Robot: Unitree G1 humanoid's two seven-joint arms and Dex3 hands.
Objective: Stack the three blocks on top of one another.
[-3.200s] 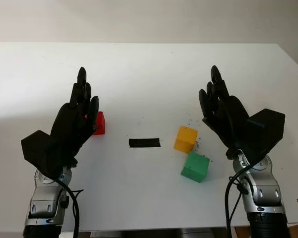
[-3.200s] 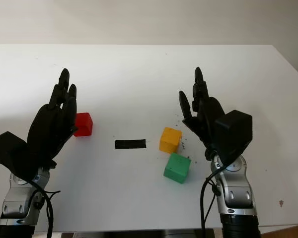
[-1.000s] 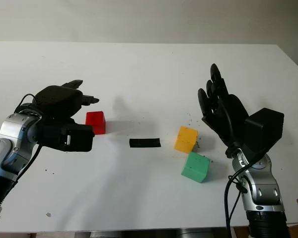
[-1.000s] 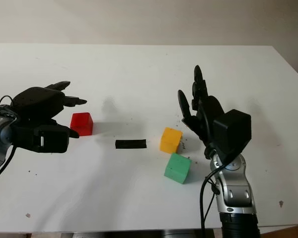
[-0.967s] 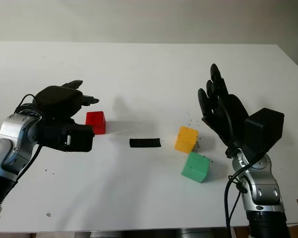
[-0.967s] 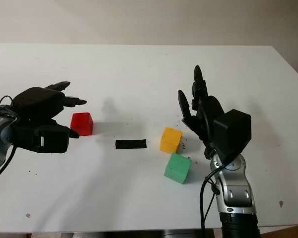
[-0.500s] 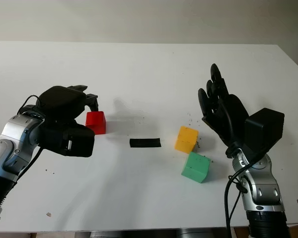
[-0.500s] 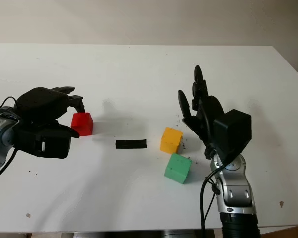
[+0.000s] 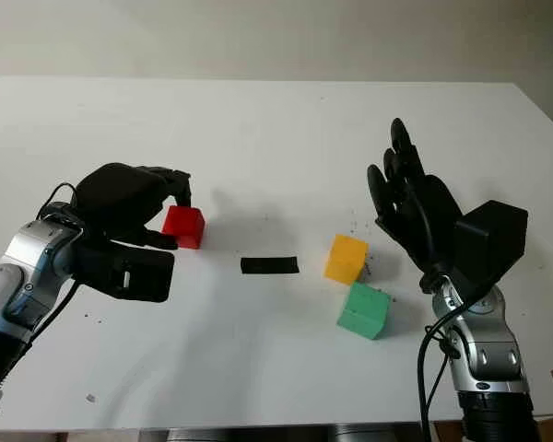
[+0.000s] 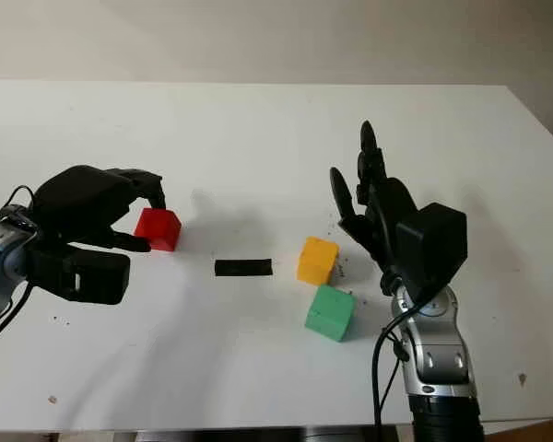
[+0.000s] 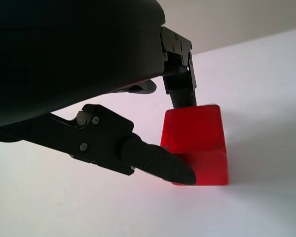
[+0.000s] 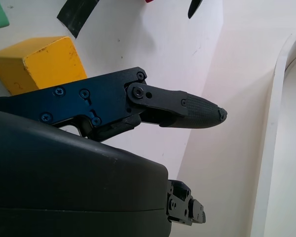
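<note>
While the left hand (image 9: 134, 207) pinches the red block (image 9: 183, 226) between curled fingers (image 11: 158, 163) on the white table (image 9: 258, 138) at the left, bare tabletop stretches behind it. Mid-table lies a black strip (image 9: 269, 265). Rightward, the yellow block (image 9: 345, 258) nearly touches the green block (image 9: 363, 310). The right hand (image 9: 410, 203), open and holding nothing, is raised just beside them.

The two head eyes look down and forward over the table (image 9: 276, 120) from slightly offset spots, sharing the whole scene; each wrist camera sits close behind its own hand, facing along the fingers, low over the surface.
</note>
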